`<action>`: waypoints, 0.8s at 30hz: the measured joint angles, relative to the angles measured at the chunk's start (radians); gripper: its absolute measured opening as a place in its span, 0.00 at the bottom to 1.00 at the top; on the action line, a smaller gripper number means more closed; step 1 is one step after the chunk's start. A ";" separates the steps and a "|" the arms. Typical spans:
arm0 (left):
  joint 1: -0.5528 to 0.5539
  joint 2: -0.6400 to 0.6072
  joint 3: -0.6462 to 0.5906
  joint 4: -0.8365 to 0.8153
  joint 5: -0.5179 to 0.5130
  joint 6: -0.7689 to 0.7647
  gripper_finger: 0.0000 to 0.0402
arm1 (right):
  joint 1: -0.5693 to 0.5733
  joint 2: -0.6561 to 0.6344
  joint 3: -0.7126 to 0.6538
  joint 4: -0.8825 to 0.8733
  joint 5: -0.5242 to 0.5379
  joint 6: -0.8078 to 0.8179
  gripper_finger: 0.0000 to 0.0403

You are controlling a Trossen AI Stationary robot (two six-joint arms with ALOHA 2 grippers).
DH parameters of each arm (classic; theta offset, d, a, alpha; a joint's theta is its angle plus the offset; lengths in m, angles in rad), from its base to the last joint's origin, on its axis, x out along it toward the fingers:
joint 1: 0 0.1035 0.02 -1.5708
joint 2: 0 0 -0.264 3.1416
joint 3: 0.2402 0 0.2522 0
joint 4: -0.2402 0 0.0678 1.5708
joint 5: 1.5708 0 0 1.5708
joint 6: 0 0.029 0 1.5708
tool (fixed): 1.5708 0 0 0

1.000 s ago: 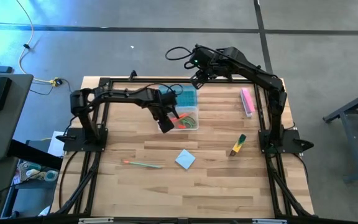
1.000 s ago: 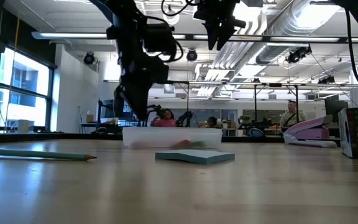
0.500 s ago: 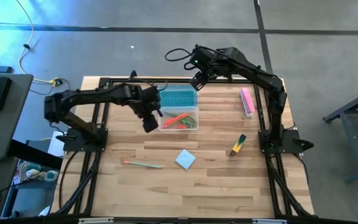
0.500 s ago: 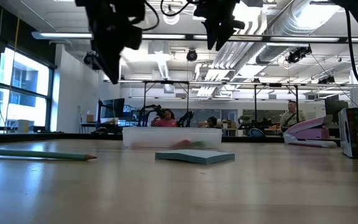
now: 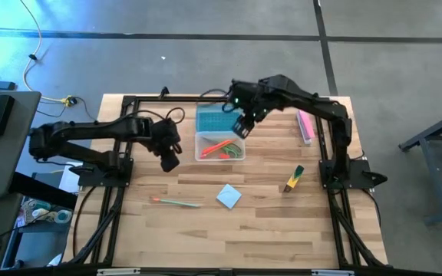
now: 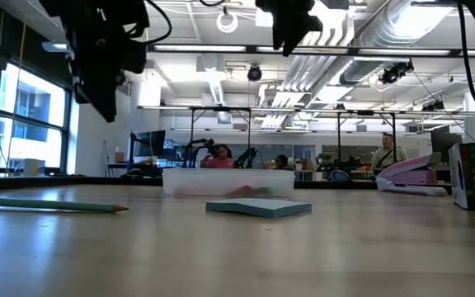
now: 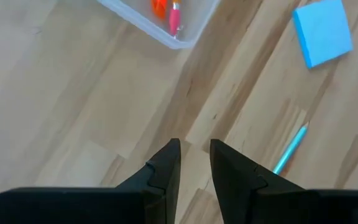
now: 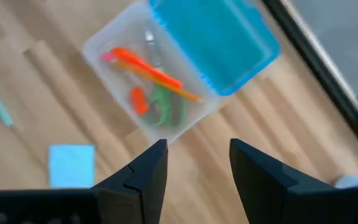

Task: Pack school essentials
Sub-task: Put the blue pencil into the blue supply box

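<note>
A clear plastic box [image 5: 219, 147] with its blue lid [image 5: 219, 119] swung open rests on the table; an orange-red pen [image 8: 148, 68], green-handled scissors [image 8: 168, 106] and a small red eraser [image 8: 138, 99] lie inside. The light-blue notepad [image 5: 229, 196], thin pencil [image 5: 175, 202] and yellow-green-black marker [image 5: 294, 178] lie flat on the wood. My left gripper [image 5: 169, 161] hovers left of the box, empty, fingers narrowly apart [image 7: 194, 152]. My right gripper [image 5: 240, 126] hangs open and empty above the box's right side [image 8: 197, 155].
A pink bar-shaped item [image 5: 305, 125] lies near the far right corner, beside the right arm's base. Bare wood stretches across the near half of the table around the notepad [image 6: 258, 208] and pencil [image 6: 48, 205]. People show far off in the room behind.
My left gripper has pulled away from above the box, rising and moving toward the table's left edge. My right gripper has come from beyond the lid toward the near edge and now stands over the box. The things on the table have stayed put.
</note>
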 joint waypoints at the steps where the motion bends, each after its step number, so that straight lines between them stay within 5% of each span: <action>1: -0.008 -0.011 -0.006 0.000 0.000 0.000 0.19 | 0.020 0.000 0.000 0.000 0.000 0.011 0.40; 24: -0.231 -0.063 -0.011 -0.055 0.006 0.045 0.19 | 0.386 0.014 -0.001 0.000 0.186 0.642 0.40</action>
